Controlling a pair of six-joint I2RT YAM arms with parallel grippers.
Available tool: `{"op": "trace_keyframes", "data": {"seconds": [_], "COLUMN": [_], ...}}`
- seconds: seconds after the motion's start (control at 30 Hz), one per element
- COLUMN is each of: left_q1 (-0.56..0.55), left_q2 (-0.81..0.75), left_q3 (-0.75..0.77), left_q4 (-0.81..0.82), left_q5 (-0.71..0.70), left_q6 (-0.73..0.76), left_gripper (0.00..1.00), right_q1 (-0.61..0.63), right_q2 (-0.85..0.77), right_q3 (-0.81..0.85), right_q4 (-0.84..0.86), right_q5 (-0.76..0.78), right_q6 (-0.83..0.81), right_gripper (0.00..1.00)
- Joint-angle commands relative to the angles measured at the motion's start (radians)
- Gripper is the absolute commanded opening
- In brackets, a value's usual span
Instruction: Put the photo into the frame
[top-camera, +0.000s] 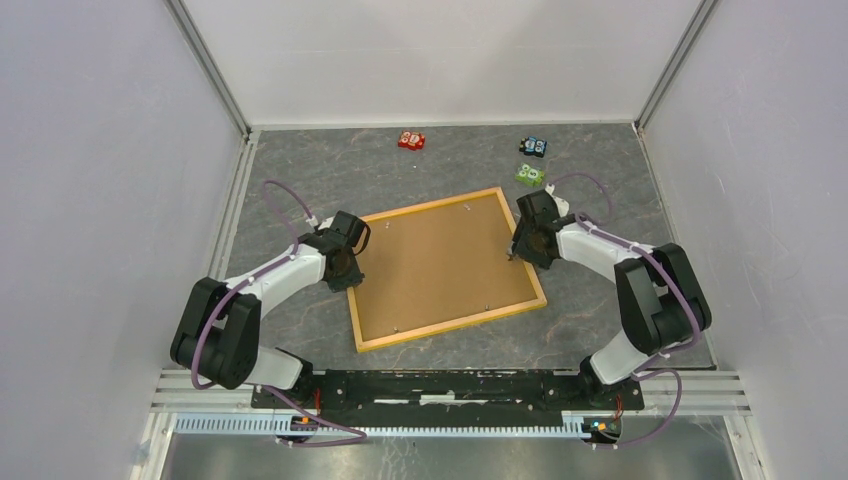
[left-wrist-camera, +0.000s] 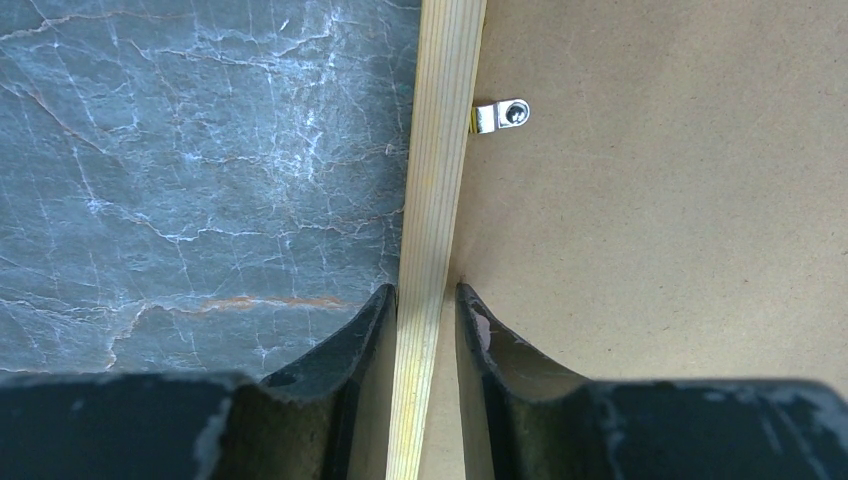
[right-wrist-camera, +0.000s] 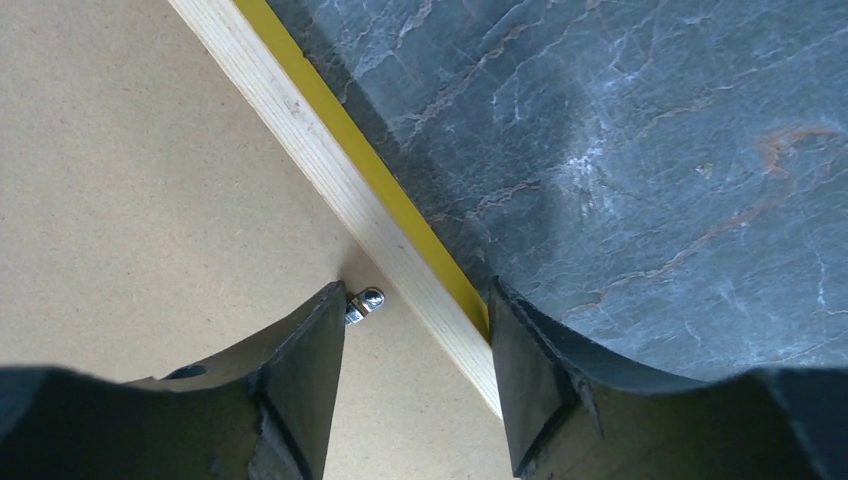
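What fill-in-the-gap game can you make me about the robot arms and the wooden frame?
The board inside the frame is ____ in colour.
The left gripper is shut on a frame rail; the right gripper has its jaws ____.
Beyond the frame lie ____ small toys.
The toy nearest the frame is ____.
Missing words: brown; open; three; green.
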Motion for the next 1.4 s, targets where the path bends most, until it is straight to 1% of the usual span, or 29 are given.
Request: {"op": "trace_keyframes", "data": {"seconds": [0.0,0.03,0.13,0.23,0.3,0.43,0.5,0.57,0.7,0.9,1.07,1.2,1.37], "left_q1": [-0.004,-0.004,-0.004,-0.004,-0.004,-0.004,-0.003,-0.004,-0.004,-0.004,-0.004,-0.005,-0.004], "left_q2": [0.028,0.028,0.032,0.03,0.027,0.02,0.018,0.017,0.016,0.013,0.0,0.006,0.015], "left_q3": [-0.021,-0.02,-0.018,-0.017,-0.019,-0.021,-0.02,-0.017,-0.013,-0.015,-0.02,-0.02,-0.021], "left_q4": [0.03,0.032,0.033,0.033,0.033,0.032,0.031,0.03,0.029,0.031,0.03,0.031,0.031], "left_q5": [0.018,0.018,0.023,0.026,0.026,0.025,0.026,0.028,0.033,0.042,0.035,0.032,0.038], "left_q6": [-0.028,-0.028,-0.025,-0.025,-0.025,-0.021,-0.019,-0.016,-0.013,-0.013,-0.011,-0.011,-0.011], "left_gripper": [0.33,0.33,0.33,0.32,0.32,0.31,0.31,0.31,0.3,0.29,0.29,0.29,0.29], "right_q1": [0.006,0.006,0.006,0.006,0.006,0.007,0.005,0.005,0.006,0.008,0.009,0.009,0.009], "right_q2": [-0.035,-0.035,-0.029,-0.017,-0.01,0.0,-0.002,-0.012,-0.014,-0.025,-0.019,-0.037,-0.03], "right_q3": [-0.071,-0.078,-0.082,-0.085,-0.08,-0.08,-0.087,-0.097,-0.044,-0.004,-0.068,-0.12,-0.118], "right_q4": [-0.018,-0.014,-0.004,0.014,0.02,0.045,0.066,0.095,0.087,0.085,0.07,0.07,0.073], "right_q5": [0.034,0.037,0.012,-0.036,-0.053,-0.095,-0.121,-0.158,-0.188,-0.198,-0.227,-0.228,-0.207], "right_q6": [-0.039,-0.05,-0.103,-0.156,-0.21,-0.361,-0.428,-0.461,-0.45,-0.436,-0.467,-0.481,-0.5], "right_gripper": [0.57,0.56,0.46,0.4,0.38,0.39,0.42,0.46,0.51,0.53,0.52,0.46,0.4]}}
